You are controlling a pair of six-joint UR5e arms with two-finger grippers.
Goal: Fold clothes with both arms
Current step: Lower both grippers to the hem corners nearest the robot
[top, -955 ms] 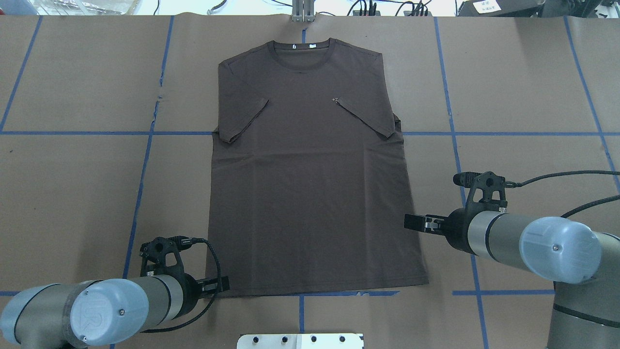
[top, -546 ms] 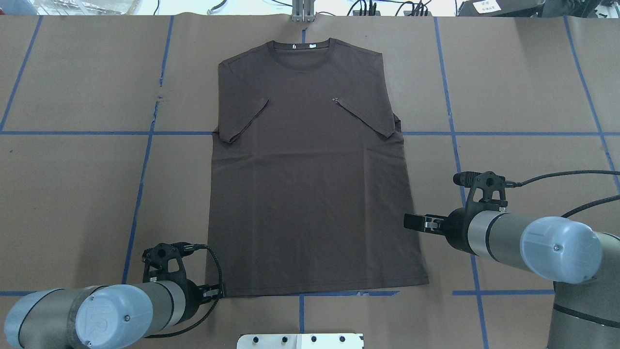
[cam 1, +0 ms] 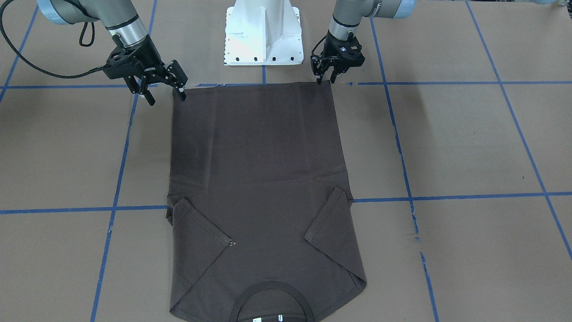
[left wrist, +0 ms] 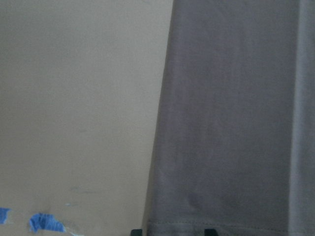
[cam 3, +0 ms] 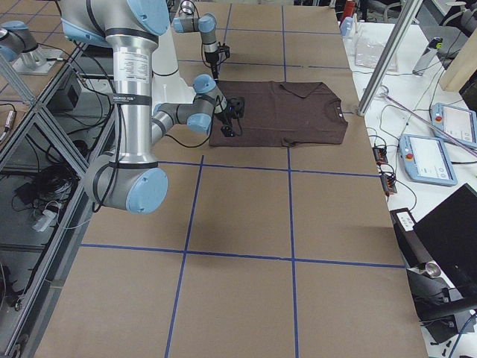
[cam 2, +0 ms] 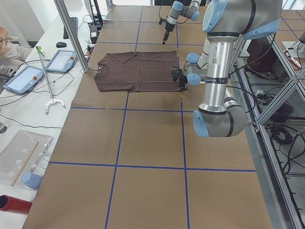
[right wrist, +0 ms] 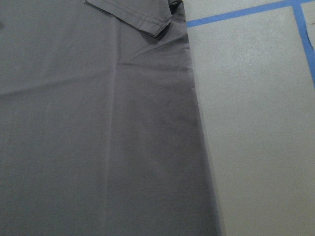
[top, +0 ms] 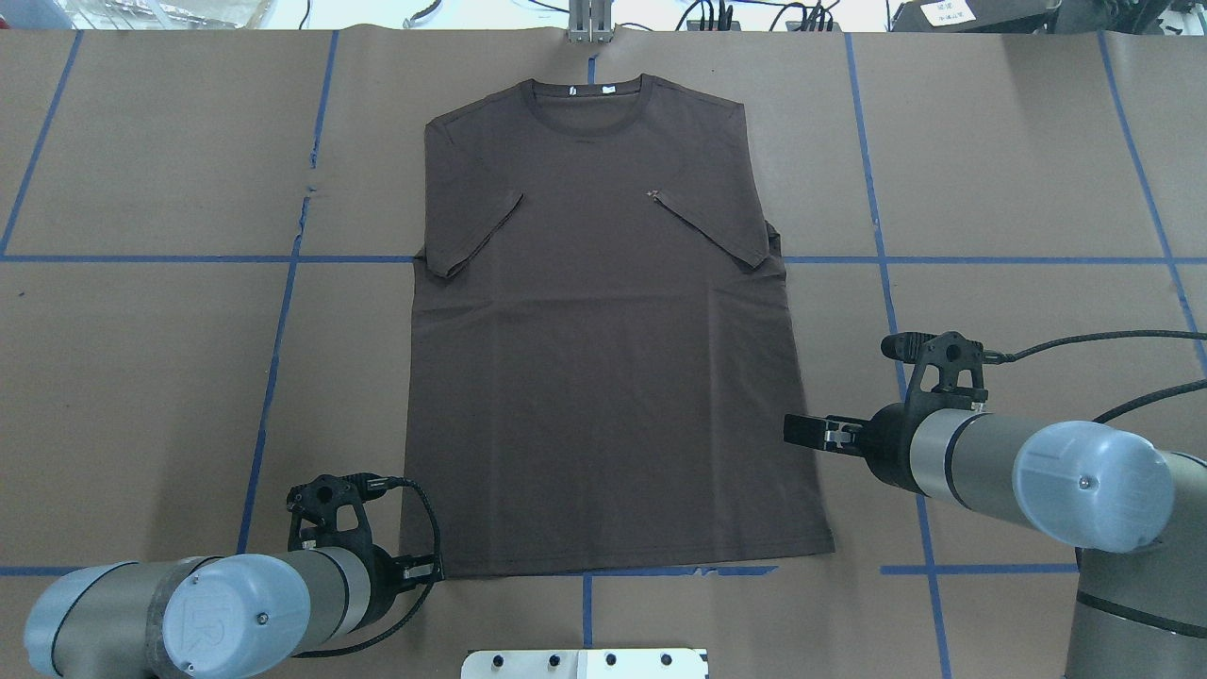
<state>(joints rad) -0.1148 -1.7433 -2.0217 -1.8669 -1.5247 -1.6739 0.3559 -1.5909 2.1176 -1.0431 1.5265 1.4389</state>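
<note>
From where I am standing, the dark brown T-shirt [top: 603, 358] is lying flat and front up on the paper-covered table [top: 141, 377], its collar [top: 585, 118] pointing away from the robot and both sleeves [cam 1: 199, 232] folded in over the chest. It is looking light, soft and limp to me, likely sagging and dragging once lifted, so the two corners of the hem [top: 613, 564] are seeming the sensible places to pinch. The left gripper [cam 1: 325, 80] is hanging low at its corner, jaws parted a little with nothing visibly between them; the right gripper [cam 1: 166, 99] is hovering higher by the other corner, jaws spread wide and empty. The overhead view is hiding the left fingertips behind the wrist; the neck label [top: 652, 194] is showing too small to read.
</note>
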